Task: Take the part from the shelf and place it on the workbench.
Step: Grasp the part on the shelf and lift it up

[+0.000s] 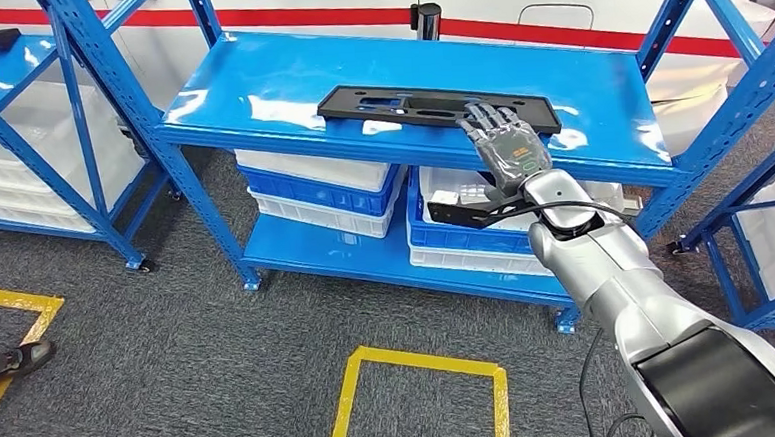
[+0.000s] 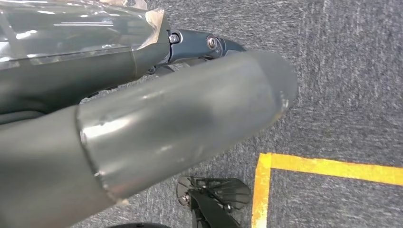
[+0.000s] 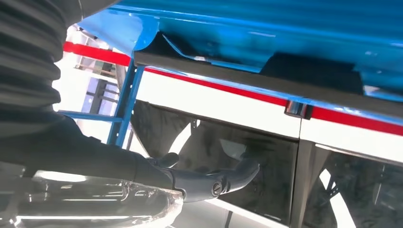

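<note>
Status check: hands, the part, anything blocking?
Right hand fingers above black part, no grip visible. Part flat on blue shelf top. Left hand hanging over carpet. Nothing blocking.

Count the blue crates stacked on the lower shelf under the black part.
2: one blue crate at left between white crates, another blue crate at right behind the right hand. More may be hidden behind the arm.

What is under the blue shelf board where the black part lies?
Under the top shelf board, stacked white and blue bins sit on the lower shelf. The right hand and arm cover part of the right bins; their contents are mostly hidden.
</note>
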Motion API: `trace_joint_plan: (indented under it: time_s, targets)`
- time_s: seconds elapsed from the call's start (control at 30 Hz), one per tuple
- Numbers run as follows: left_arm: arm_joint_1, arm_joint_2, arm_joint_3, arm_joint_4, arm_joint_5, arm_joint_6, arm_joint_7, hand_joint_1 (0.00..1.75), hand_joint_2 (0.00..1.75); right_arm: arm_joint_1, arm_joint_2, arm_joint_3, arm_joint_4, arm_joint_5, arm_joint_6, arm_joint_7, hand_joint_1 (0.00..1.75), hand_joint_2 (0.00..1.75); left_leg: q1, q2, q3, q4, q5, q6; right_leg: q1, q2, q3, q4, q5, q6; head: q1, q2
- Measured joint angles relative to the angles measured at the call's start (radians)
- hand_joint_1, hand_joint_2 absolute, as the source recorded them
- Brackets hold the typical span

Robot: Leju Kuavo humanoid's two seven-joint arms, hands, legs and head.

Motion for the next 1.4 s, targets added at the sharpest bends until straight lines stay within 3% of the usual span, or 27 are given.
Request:
trace_joint_plan:
  time_s: [0.1,0.17,0.23,0.3,0.33,0.37,0.4,0.47,0.5,0.6,0.67,0.73,0.8,0.83,0.87,0.9,0.97,1.0,1.07,1.2,1.27,1.33,1.37,1.4]
  targets:
    - [0.000,0.001,0.000,0.001,0.000,0.000,0.002,0.00,0.00,0.006,0.000,0.000,0.001,0.003,-0.001,0.000,0.00,1.75,0.000,0.001,-0.005,0.010,-0.011,-0.017,0.005,0.000,0.010,-0.014,0.004,-0.048,-0.006,0.000]
    - [-0.001,0.001,0.000,0.002,0.000,0.001,0.005,0.00,0.00,0.005,0.000,0.000,0.001,0.004,-0.001,0.001,0.00,1.75,0.004,0.005,-0.015,0.035,-0.020,-0.024,0.004,0.001,0.015,-0.014,0.006,-0.061,-0.010,0.000]
    - [-0.003,0.001,0.000,0.002,0.000,0.002,0.006,0.00,0.00,0.002,0.002,0.000,0.000,0.004,-0.002,0.002,0.00,1.75,0.007,0.010,-0.065,0.122,-0.049,-0.032,0.006,0.004,0.021,-0.014,0.002,-0.069,-0.011,0.000]
    - [-0.004,0.000,0.000,0.002,-0.001,0.002,0.006,0.00,0.00,0.004,0.003,0.000,0.000,0.005,-0.002,0.002,0.00,1.75,0.008,0.011,-0.153,0.248,-0.087,-0.037,0.012,0.004,0.027,-0.014,-0.005,-0.079,-0.012,0.000]
    - [-0.003,0.000,0.000,0.002,-0.002,0.003,0.007,0.00,0.00,0.006,0.003,0.000,0.000,0.005,-0.002,0.002,0.00,1.75,0.008,0.011,-0.188,0.284,-0.090,-0.036,0.016,0.004,0.031,-0.014,-0.008,-0.084,-0.012,0.000]
    - [-0.002,0.000,0.000,0.003,-0.002,0.003,0.007,0.00,0.00,0.009,0.003,0.000,0.001,0.005,-0.002,0.002,0.00,1.75,0.006,0.011,-0.211,0.292,-0.076,-0.031,0.021,0.004,0.036,-0.014,-0.012,-0.088,-0.011,0.000]
    - [-0.001,0.000,0.000,0.003,-0.002,0.003,0.008,0.00,0.00,0.010,0.003,0.000,0.001,0.005,-0.002,0.002,0.00,1.75,0.003,0.011,-0.209,0.255,-0.040,-0.023,0.025,0.005,0.041,-0.015,-0.016,-0.091,-0.011,0.000]
    - [-0.001,0.001,0.000,0.003,-0.002,0.003,0.008,0.00,0.00,0.011,0.004,0.000,0.001,0.008,-0.001,0.002,0.00,1.75,-0.008,0.012,-0.168,0.124,0.048,0.002,0.029,0.005,0.053,-0.016,-0.023,-0.093,-0.010,0.000]
    - [-0.002,0.002,0.000,0.003,-0.002,0.003,0.008,0.00,0.00,0.011,0.005,0.000,0.001,0.010,0.001,0.003,0.00,1.75,-0.015,0.013,-0.149,0.073,0.071,0.013,0.030,0.006,0.056,-0.017,-0.025,-0.092,-0.010,0.000]
    - [-0.003,0.004,0.000,0.003,-0.003,0.003,0.008,0.00,0.00,0.011,0.011,0.001,0.001,0.018,0.009,0.004,0.00,1.75,-0.028,0.012,-0.129,0.029,0.075,0.032,0.029,0.007,0.060,-0.024,-0.032,-0.081,-0.010,0.000]
    - [-0.002,0.004,0.000,0.003,-0.003,0.003,0.007,0.00,0.00,0.009,0.017,0.002,0.001,0.023,0.011,0.005,0.00,1.75,-0.023,0.014,-0.110,0.005,0.090,0.037,0.032,0.006,0.060,-0.017,-0.039,-0.074,-0.009,0.000]
    - [-0.004,0.003,0.000,0.003,-0.003,0.003,0.006,0.00,0.00,0.005,0.020,0.003,0.002,0.026,0.013,0.006,0.00,1.75,-0.016,0.016,-0.089,-0.016,0.099,0.038,0.034,0.005,0.026,0.053,-0.068,-0.075,-0.006,0.000]
    - [-0.006,0.001,0.001,0.003,-0.003,0.003,0.006,0.00,0.00,0.006,0.023,0.006,0.006,0.029,0.015,0.007,0.00,1.75,-0.017,0.014,-0.083,-0.018,0.096,0.039,0.030,0.005,-0.046,0.181,-0.112,-0.076,-0.005,0.000]
    - [-0.006,0.000,0.000,0.003,-0.003,0.002,0.006,0.00,0.00,0.008,0.024,0.007,0.009,0.032,0.015,0.008,0.00,1.75,-0.016,0.013,-0.081,-0.018,0.093,0.037,0.027,0.005,-0.077,0.230,-0.123,-0.072,-0.005,0.000]
    - [-0.006,-0.001,0.001,0.003,-0.003,0.002,0.006,0.00,0.00,0.011,0.026,0.009,0.012,0.034,0.016,0.009,0.00,1.75,-0.016,0.011,-0.080,-0.017,0.090,0.035,0.024,0.005,-0.093,0.245,-0.119,-0.065,-0.005,0.000]
    - [-0.005,-0.002,0.001,0.003,-0.003,0.002,0.006,0.00,0.00,0.012,0.028,0.011,0.014,0.035,0.016,0.009,0.00,1.75,-0.014,0.009,-0.077,-0.015,0.086,0.031,0.020,0.004,-0.088,0.221,-0.100,-0.054,-0.005,0.000]
    - [-0.003,-0.002,0.001,0.003,-0.003,0.001,0.007,0.00,0.00,0.011,0.031,0.013,0.015,0.036,0.016,0.009,0.00,1.75,-0.012,0.006,-0.073,-0.006,0.075,0.020,0.012,0.002,-0.033,0.087,-0.038,-0.034,-0.004,0.000]
    - [-0.004,-0.002,0.001,0.003,-0.003,0.001,0.007,0.00,0.00,0.009,0.034,0.014,0.016,0.037,0.017,0.009,0.00,1.75,-0.012,0.006,-0.073,0.002,0.067,0.014,0.011,0.002,-0.004,0.027,-0.014,-0.032,-0.004,0.000]
    - [-0.004,-0.002,0.001,0.003,-0.003,0.000,0.007,0.00,0.00,0.006,0.039,0.016,0.017,0.037,0.017,0.009,0.00,1.75,-0.013,0.006,-0.073,0.012,0.055,0.001,0.012,0.002,0.025,-0.026,0.005,-0.043,-0.005,0.000]
    - [-0.004,-0.001,0.002,0.003,-0.003,-0.001,0.007,0.00,0.00,0.000,0.046,0.020,0.019,0.039,0.017,0.011,0.00,1.75,-0.004,0.008,-0.084,0.047,0.029,-0.018,0.009,0.004,0.036,-0.029,0.001,-0.070,-0.008,0.000]
    - [-0.004,-0.001,0.002,0.003,-0.003,-0.002,0.007,0.00,0.00,-0.003,0.053,0.021,0.020,0.044,0.017,0.015,0.00,1.75,0.000,0.008,-0.135,0.149,-0.018,-0.031,0.007,0.004,0.044,-0.030,-0.004,-0.079,-0.011,0.000]
    - [-0.004,-0.002,0.003,0.003,-0.004,-0.003,0.007,0.00,0.00,-0.002,0.061,0.024,0.023,0.049,0.017,0.019,0.00,1.75,0.004,0.009,-0.209,0.270,-0.057,-0.038,0.008,0.004,0.051,-0.029,-0.010,-0.085,-0.011,0.000]
    - [-0.004,-0.002,0.003,0.003,-0.004,-0.003,0.007,0.00,0.00,-0.001,0.064,0.026,0.026,0.051,0.017,0.021,0.00,1.75,0.005,0.009,-0.230,0.293,-0.052,-0.039,0.008,0.004,0.054,-0.029,-0.014,-0.086,-0.011,0.000]
    - [-0.003,-0.002,0.004,0.003,-0.004,-0.003,0.007,0.00,0.00,0.000,0.067,0.027,0.028,0.052,0.017,0.022,0.00,1.75,0.006,0.010,-0.235,0.281,-0.030,-0.038,0.008,0.004,0.059,-0.029,-0.018,-0.086,-0.011,0.000]
